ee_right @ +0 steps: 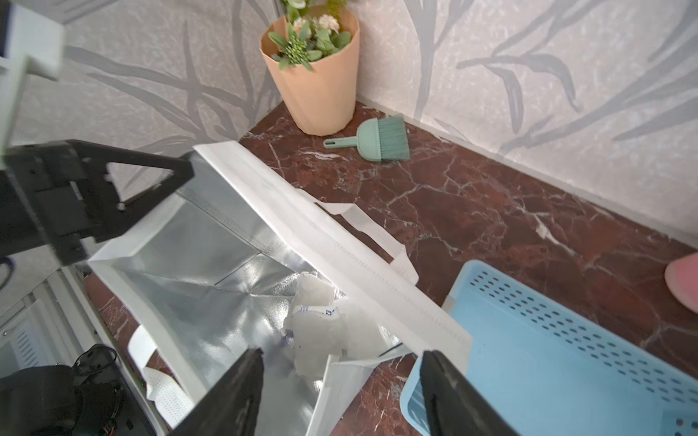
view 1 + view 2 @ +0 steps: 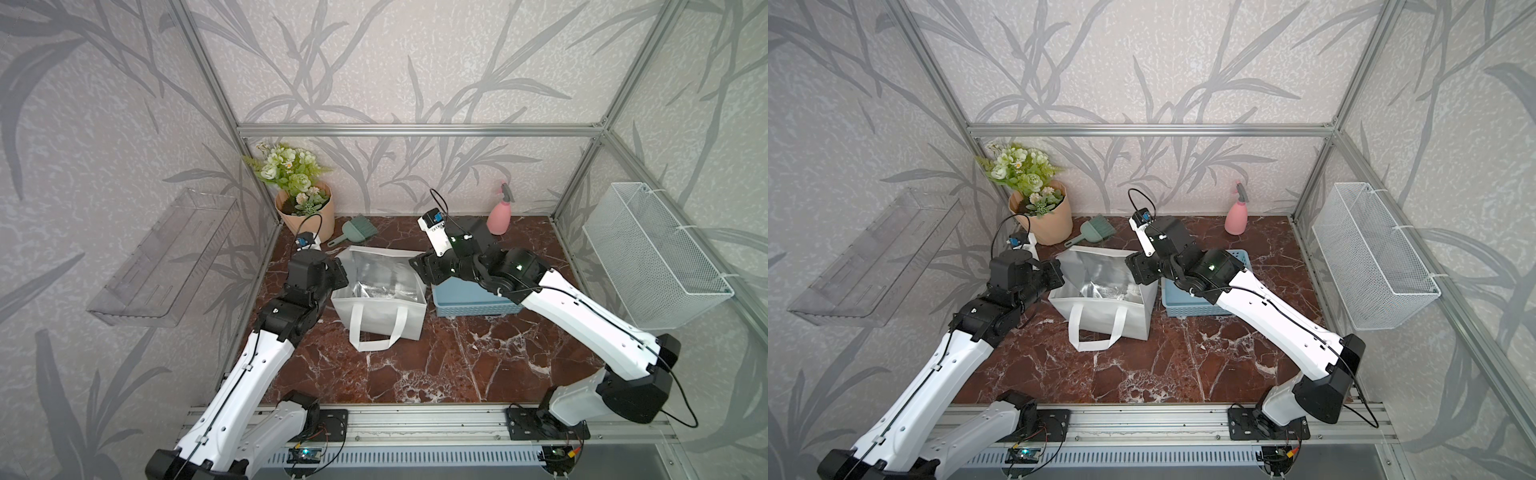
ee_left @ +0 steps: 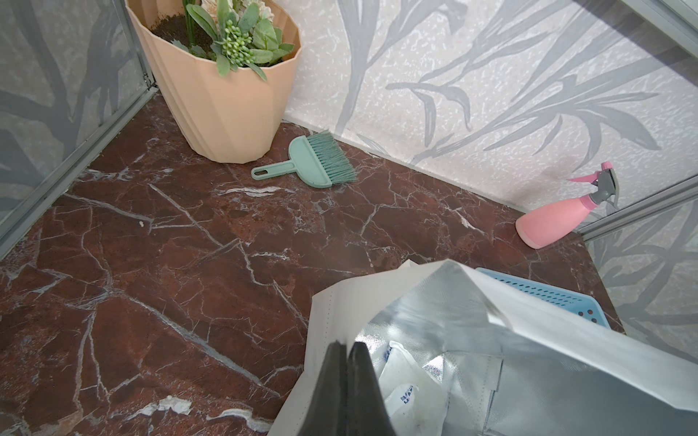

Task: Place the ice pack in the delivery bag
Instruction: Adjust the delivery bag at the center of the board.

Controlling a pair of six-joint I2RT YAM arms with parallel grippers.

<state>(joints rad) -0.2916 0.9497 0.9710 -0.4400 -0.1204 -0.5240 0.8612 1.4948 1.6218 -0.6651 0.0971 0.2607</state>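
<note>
White ice pack [image 1: 325, 324] inside open delivery bag [image 2: 415, 322]

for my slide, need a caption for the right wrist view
Open right hand at the delivery bag rim, ice pack lying inside.

The delivery bag [image 2: 415, 316] is white outside and shiny silver inside. The ice pack [image 1: 328, 328] is milky white with small blue print. The basket [image 1: 566, 339] is light blue. The table [image 2: 415, 374] is dark red-brown marble with white veins. The pot [image 3: 226, 113] is peach, the brush [image 3: 309, 162] mint green, the spray bottle [image 3: 551, 221] pink. The wall [image 2: 415, 62] shows grey leaves.
</note>
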